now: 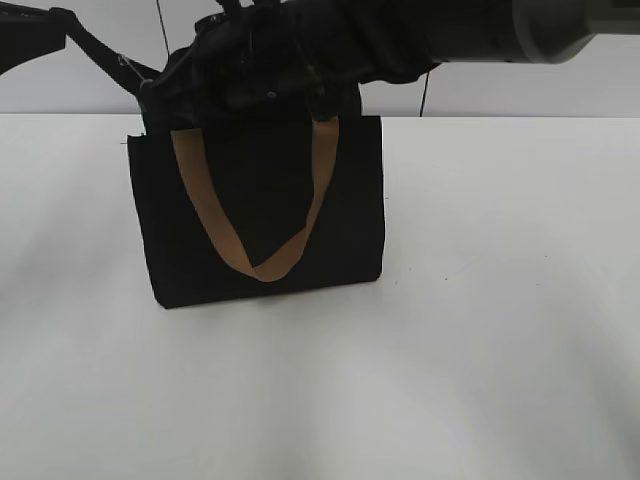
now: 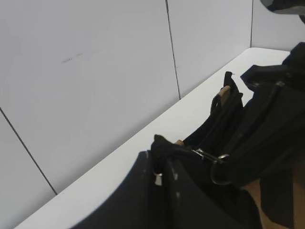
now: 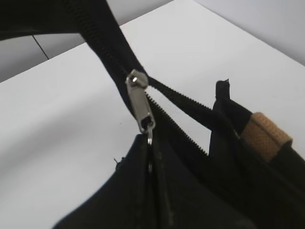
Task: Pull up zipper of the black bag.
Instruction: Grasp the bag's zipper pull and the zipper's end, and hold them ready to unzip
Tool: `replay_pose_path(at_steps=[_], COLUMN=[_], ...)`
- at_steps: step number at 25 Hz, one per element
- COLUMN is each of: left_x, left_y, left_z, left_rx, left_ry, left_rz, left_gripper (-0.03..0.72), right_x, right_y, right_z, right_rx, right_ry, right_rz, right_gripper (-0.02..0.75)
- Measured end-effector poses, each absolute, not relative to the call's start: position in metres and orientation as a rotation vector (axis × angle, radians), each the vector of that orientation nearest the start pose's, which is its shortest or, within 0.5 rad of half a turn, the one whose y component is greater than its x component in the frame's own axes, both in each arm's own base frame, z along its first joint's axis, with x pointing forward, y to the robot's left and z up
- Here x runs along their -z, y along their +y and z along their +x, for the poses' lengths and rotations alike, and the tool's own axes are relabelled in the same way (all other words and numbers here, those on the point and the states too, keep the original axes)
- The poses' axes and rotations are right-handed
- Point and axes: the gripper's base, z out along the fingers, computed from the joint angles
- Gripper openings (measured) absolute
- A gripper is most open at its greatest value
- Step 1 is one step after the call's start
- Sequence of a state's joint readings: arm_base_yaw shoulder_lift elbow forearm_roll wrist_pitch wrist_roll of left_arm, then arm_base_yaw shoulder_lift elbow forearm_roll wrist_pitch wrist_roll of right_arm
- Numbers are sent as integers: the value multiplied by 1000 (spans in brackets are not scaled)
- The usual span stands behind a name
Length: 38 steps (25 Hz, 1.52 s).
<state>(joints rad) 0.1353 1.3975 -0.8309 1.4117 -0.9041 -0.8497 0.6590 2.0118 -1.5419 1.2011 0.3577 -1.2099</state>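
Note:
The black bag [image 1: 350,200] stands upright on the white table, with a tan strap handle [image 1: 225,235] hanging down its front. My left gripper [image 1: 58,28] [image 2: 159,162] is at the upper left, shut on the black fabric end of the zipper strip and holding it taut. My right arm reaches across the bag's top. My right gripper [image 1: 160,88] [image 3: 151,145] is shut on the ring of the silver pull tab [image 3: 140,107] [image 2: 206,154]. In the right wrist view the zipper [image 3: 190,109] is closed on the far side of the slider and its teeth are parted on the bag side.
The white table [image 1: 500,300] stretches to the right and in front of the bag. A grey panelled wall [image 2: 95,71] stands close behind it. The bag's second tan handle [image 3: 267,136] shows at its top edge.

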Motion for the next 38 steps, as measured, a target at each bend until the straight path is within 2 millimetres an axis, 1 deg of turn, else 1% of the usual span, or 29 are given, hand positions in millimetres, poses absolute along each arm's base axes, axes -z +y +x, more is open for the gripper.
replay_pose_path(at_steps=[8, 10, 16, 18, 29, 33, 38], left_x=[-296, -296, -296, -296, -297, -297, -297], left_y=[-33, -33, -33, -33, -33, -32, -32], left_z=[283, 283, 283, 283, 284, 284, 284], left_rx=[383, 383, 385, 386, 386, 386, 385], left_ry=[1540, 1540, 1544, 1545, 1546, 1546, 1546], left_rz=[864, 865, 862, 861, 852, 846, 833], left_gripper=[19, 19, 19, 19, 19, 19, 19], right_x=[-265, -267, -266, -265, -263, -263, -259], right_y=[300, 298, 277, 273, 263, 261, 256], right_z=[350, 350, 363, 366, 368, 366, 367], right_rx=[-670, -672, -684, -678, -644, -612, -535], right_ry=[1969, 1979, 2048, 2060, 2090, 2101, 2140], right_rz=[-921, -920, -853, -848, -902, -932, -950], right_gripper=[-15, -15, -15, -15, -15, -15, -15])
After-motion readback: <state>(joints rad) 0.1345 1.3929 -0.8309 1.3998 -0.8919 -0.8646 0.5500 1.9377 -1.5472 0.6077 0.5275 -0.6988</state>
